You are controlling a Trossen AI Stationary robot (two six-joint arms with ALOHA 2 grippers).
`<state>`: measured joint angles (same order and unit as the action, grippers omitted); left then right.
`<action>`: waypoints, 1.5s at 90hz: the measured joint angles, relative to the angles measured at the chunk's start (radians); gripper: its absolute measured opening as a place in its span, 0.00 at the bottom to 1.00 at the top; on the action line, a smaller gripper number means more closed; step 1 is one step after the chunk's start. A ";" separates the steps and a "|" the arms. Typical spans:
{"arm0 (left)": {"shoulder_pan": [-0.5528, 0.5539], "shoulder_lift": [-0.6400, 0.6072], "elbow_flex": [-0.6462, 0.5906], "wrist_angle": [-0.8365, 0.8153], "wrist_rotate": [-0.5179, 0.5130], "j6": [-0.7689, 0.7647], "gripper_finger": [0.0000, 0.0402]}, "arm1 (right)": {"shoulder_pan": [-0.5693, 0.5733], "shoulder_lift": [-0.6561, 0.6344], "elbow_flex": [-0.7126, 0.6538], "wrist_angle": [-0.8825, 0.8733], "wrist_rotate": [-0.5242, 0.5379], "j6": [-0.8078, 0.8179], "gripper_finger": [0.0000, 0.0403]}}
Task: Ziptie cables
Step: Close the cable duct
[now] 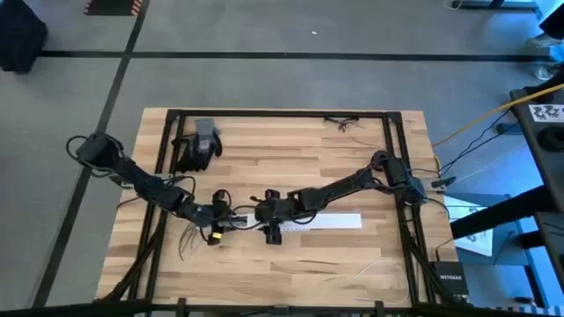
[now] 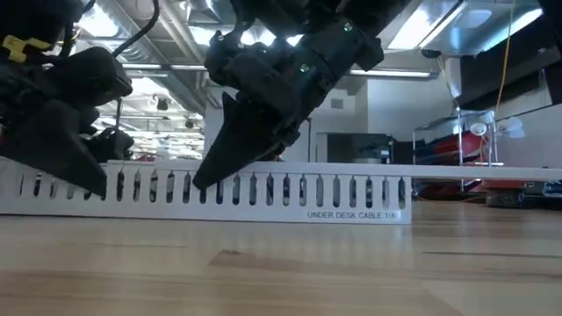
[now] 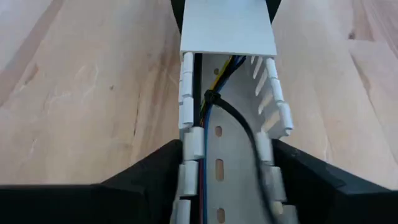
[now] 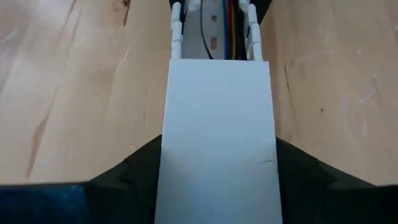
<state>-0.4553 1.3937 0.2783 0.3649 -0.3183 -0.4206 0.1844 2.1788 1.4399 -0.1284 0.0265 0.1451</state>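
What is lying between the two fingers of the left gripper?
In the left wrist view, the left gripper straddles the white slotted cable tray; inside it run the cables, bound by a black zip tie.

White slotted cable tray [image 3: 219, 134], blue, yellow, perhaps red cables [image 3: 206, 118], pale wood-grain table [image 3: 87, 93]

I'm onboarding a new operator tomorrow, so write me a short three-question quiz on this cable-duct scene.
1. True or false: the flat white cover hides the whole white slotted plastic duct.
2. The bundle of thin coloured cables lies: A) inside the duct, B) on top of the cover, C) on the floor.
3. Fill in: of the left gripper and the right gripper, the ____ one sits at the duct's covered stretch.

Key: 1 false, part of the duct is uncovered; 2 A; 3 right, while the left one sits at the open stretch.
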 joint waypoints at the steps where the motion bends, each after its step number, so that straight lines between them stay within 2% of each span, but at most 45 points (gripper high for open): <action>1: 0.000 0.000 0.000 0.000 0.003 -0.001 0.62 | 0.000 0.000 0.000 0.000 0.000 -0.001 0.57; 17: 0.000 -0.027 0.016 -0.037 0.065 -0.002 0.75 | -0.003 0.003 0.004 0.017 0.006 0.000 0.57; 41: 0.010 -0.029 0.038 -0.057 0.022 0.000 0.77 | -0.003 0.003 0.002 0.023 0.007 0.002 0.57; 52: 0.012 0.001 0.037 -0.042 0.018 -0.007 0.73 | -0.003 0.003 0.000 0.031 0.007 0.004 0.57; 70: 0.022 0.061 0.038 0.003 0.008 -0.003 0.61 | -0.003 0.003 0.000 0.031 -0.032 0.003 0.57; 82: 0.037 0.074 0.038 0.012 0.014 -0.001 0.57 | -0.004 0.003 0.000 0.029 -0.052 -0.014 0.57; 122: 0.043 0.077 0.032 0.063 0.011 0.035 0.55 | -0.003 0.003 -0.006 0.063 -0.064 -0.019 0.57; 135: 0.043 0.077 0.032 0.068 0.008 0.041 0.57 | 0.002 0.003 -0.005 0.060 -0.078 -0.026 0.57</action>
<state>-0.4122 1.4708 0.3099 0.4325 -0.3101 -0.3794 0.1861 2.1815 1.4345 -0.0685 -0.0517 0.1191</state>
